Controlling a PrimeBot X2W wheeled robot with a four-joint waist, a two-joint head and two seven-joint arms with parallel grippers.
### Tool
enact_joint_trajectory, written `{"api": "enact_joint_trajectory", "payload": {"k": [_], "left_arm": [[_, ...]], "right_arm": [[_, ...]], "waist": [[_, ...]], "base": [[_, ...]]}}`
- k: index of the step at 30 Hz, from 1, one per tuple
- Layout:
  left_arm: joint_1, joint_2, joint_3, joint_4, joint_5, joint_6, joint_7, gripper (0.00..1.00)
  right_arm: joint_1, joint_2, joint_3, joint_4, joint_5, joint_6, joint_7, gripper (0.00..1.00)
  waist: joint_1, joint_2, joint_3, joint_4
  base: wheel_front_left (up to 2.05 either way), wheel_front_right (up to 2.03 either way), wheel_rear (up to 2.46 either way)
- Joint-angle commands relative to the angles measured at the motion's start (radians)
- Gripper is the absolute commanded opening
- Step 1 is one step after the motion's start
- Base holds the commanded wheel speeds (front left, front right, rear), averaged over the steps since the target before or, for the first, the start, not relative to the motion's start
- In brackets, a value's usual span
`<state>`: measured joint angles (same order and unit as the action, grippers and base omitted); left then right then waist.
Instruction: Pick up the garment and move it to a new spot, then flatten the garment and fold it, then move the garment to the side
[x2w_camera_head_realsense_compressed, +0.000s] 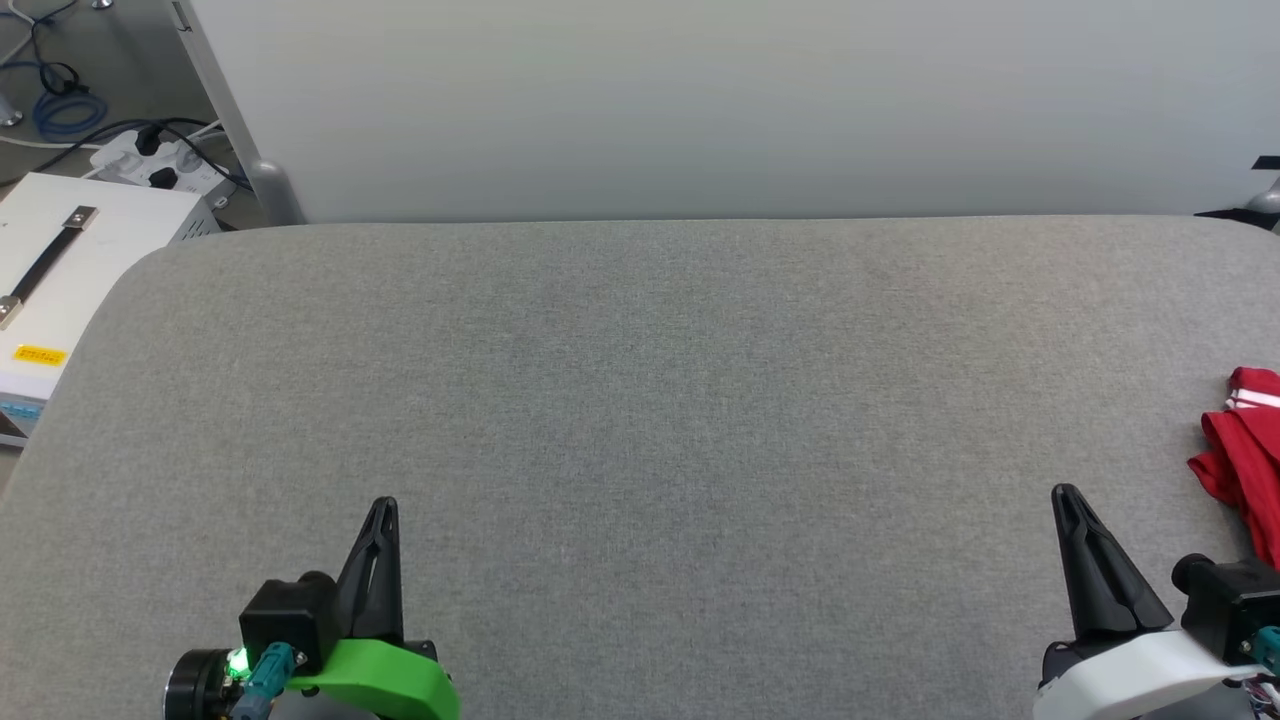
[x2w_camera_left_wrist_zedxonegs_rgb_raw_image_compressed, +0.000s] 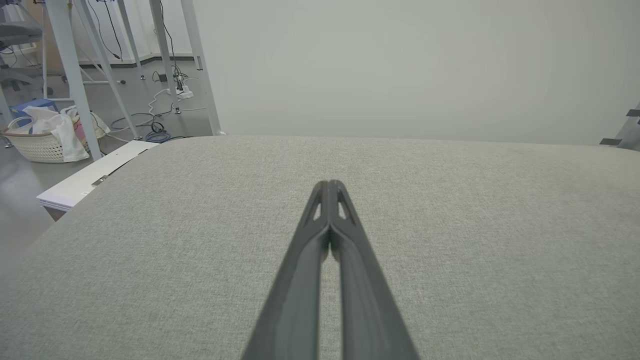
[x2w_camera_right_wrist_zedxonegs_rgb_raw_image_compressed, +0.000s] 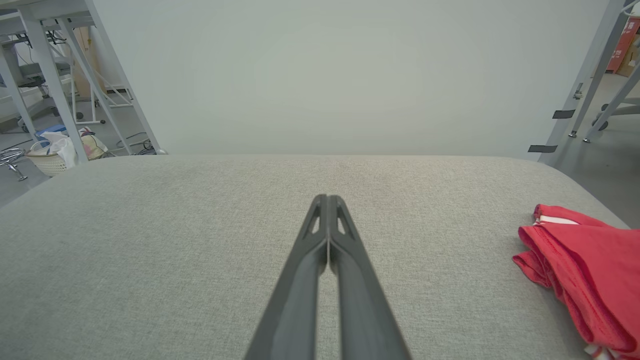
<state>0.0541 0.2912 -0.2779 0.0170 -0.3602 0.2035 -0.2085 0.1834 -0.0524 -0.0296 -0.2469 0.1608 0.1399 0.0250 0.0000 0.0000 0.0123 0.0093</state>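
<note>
The garment (x2w_camera_head_realsense_compressed: 1245, 455) lies bunched at the right edge of the surface (x2w_camera_head_realsense_compressed: 640, 380). The left gripper (x2w_camera_head_realsense_compressed: 383, 505) is at the front edge, toward the left corner, jaws pressed together. The right gripper (x2w_camera_head_realsense_compressed: 1062, 492) is at the front edge, toward the right corner, jaws pressed together. The garment lies right of the right gripper's jaws, near but not touching them.

garment (x2w_camera_head_realsense_compressed: 1243, 455) | red fabric, red-and-white striped trim at one edge | bunched/folded over on itself, not flat | far right of grey padded surface (x2w_camera_head_realsense_compressed: 640, 420), partly cut off by frame edge
</note>
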Motion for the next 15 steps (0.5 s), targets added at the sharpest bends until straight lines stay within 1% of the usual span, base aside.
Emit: {"api": "enact_joint_trajectory", "payload": {"k": [1, 15], "left_arm": [[-0.003, -0.007, 0.011, -0.002, 0.013, -0.010, 0.007, 0.00], [-0.009, -0.034, 0.042, -0.004, 0.053, -0.033, 0.031, 0.00]], "right_arm": [[-0.010, 0.000, 0.001, 0.008, -0.009, -0.001, -0.002, 0.00], [-0.031, 0.001, 0.004, 0.036, -0.027, -0.002, -0.004, 0.00]], "waist": [[0.0000, 0.0000, 0.000, 0.000], [0.0000, 0.0000, -0.002, -0.001]], "base": [[0.00, 0.00, 0.00], [0.00, 0.00, 0.00]]}}
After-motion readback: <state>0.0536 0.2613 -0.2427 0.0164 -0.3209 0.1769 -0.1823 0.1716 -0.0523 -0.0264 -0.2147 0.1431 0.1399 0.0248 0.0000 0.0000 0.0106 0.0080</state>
